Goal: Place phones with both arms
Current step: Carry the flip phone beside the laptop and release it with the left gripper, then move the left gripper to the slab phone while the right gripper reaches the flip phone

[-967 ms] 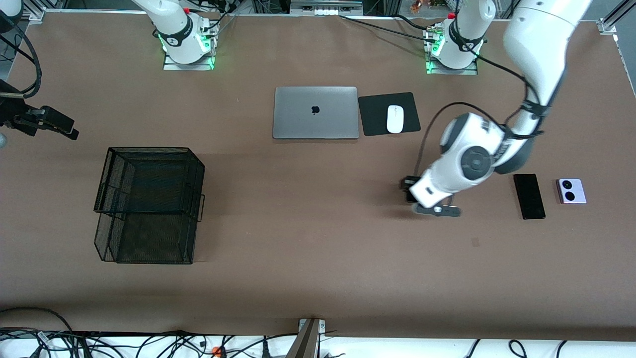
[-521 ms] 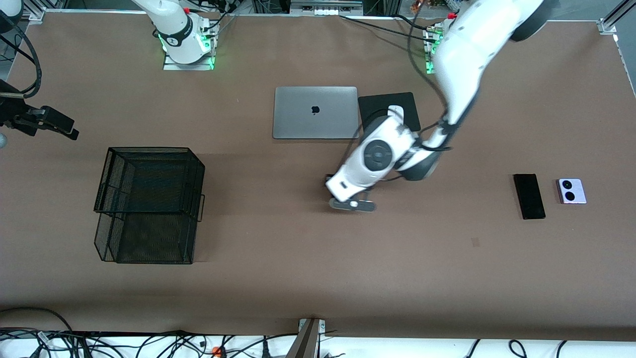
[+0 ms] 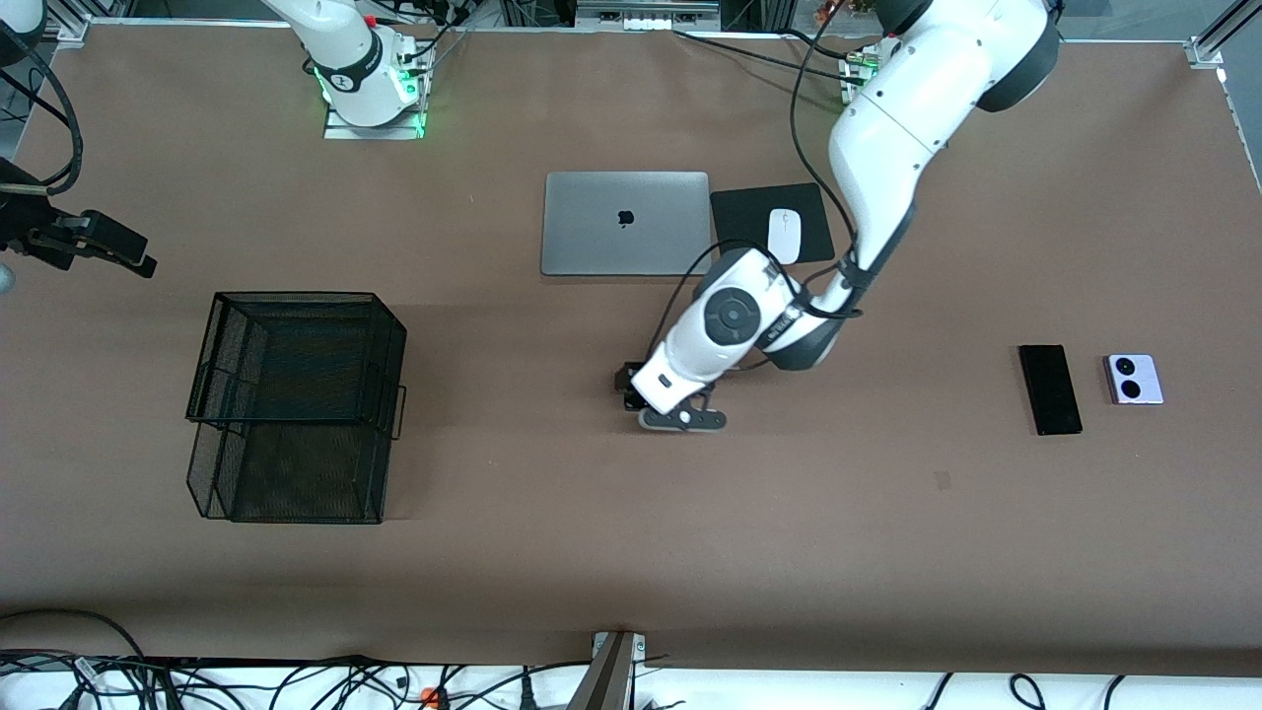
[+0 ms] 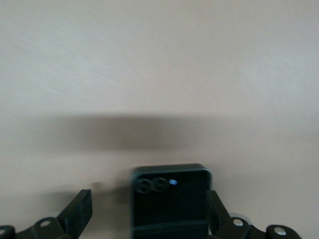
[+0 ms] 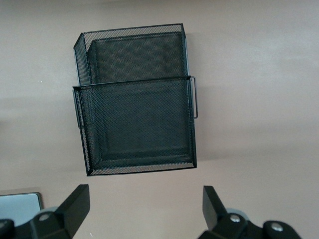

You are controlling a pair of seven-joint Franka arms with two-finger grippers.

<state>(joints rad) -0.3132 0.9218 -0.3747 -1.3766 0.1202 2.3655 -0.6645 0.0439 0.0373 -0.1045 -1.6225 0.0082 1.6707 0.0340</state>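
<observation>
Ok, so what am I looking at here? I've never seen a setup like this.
Two white robot arms stand at a table. The big picture looks down from across the table; the other two come from cameras on each arm's wrist. On the table lie a silver laptop, a white mouse on a black pad, a black mesh basket, a slim black phone and a lilac flip phone. The left tool is over the table's middle, open, a small black flip phone between its fingers. The right tool waits open near the basket.
</observation>
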